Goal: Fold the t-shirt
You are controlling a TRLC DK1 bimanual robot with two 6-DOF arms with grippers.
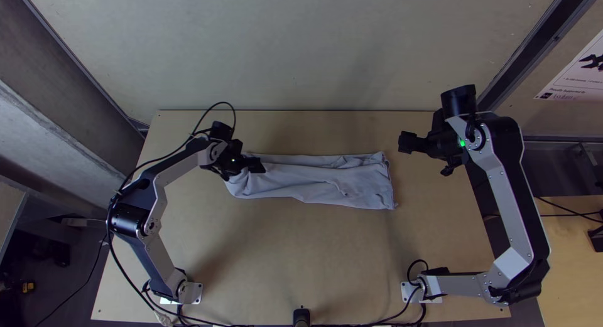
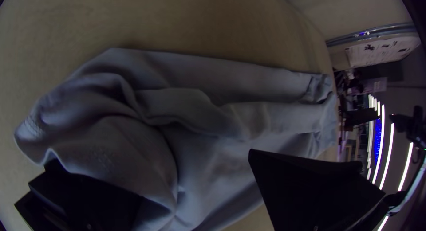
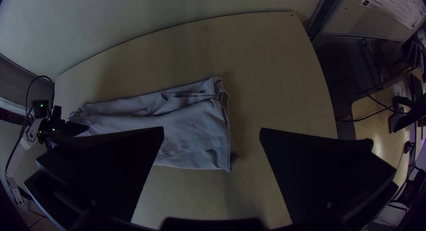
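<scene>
The pale grey t-shirt (image 1: 314,179) lies as a long, narrow folded strip across the table, wrinkled and bunched at its left end. Over that left end is my left gripper (image 1: 242,167). In the left wrist view the left gripper (image 2: 195,173) is open above the shirt (image 2: 230,107), its fingers far apart; one fingertip is partly hidden by a bulging fold. My right gripper (image 1: 424,156) stands off the shirt's right end, apart from it. The right wrist view has this gripper (image 3: 212,133) open with nothing held, and the shirt (image 3: 191,129) beyond one finger.
Bare wooden table (image 1: 301,251) lies between the shirt and the near edge, with another strip behind the shirt. A pale wall (image 1: 301,44) rises past the far edge. Black cables (image 1: 125,277) run along the left arm and the near edge.
</scene>
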